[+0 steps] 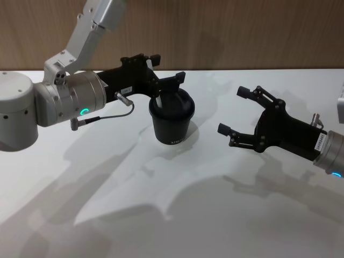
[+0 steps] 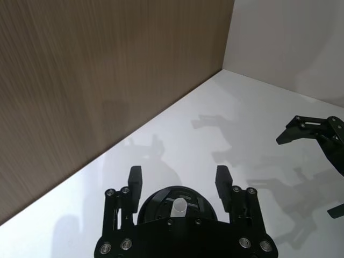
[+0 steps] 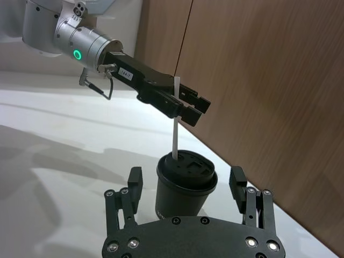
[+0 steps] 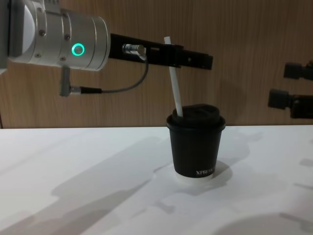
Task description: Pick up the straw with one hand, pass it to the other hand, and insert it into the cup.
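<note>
Left arm: it reaches in from the left, level above the desk, its silver wrist (image 4: 73, 41) lit by a green ring (image 4: 78, 49) with a thin cable (image 4: 117, 88) looping beneath.
Left pincer (image 1: 161, 86): it hangs over the cup, directly above the lid. In the left wrist view its fingers (image 2: 134, 183) stand apart on either side of the straw's top end. In the chest and right wrist views the straw passes right by the fingers, and whether they touch it cannot be told.
Right arm: it comes in from the right side, low above the desk, well apart from the cup.
Right pincer (image 1: 236, 110): it is spread wide and pinches nothing, its tips pointing toward the cup.
Straw (image 4: 174, 78): its lower end sits in the lid's opening. It rises slightly tilted, and its top end stands just above the left pincer.
Cup (image 4: 196, 144): it stands upright on the desk, between the two pincers, with a domed lid (image 3: 188, 166) on top and small white lettering low on its side.
Desk (image 1: 161, 215): it is a plain white top, crossed by soft grey shadows of the arms.
Room: a brown wood-grain wall (image 2: 80, 70) runs along the far edge of the desk, and a white wall (image 2: 290, 37) meets it at a corner.
</note>
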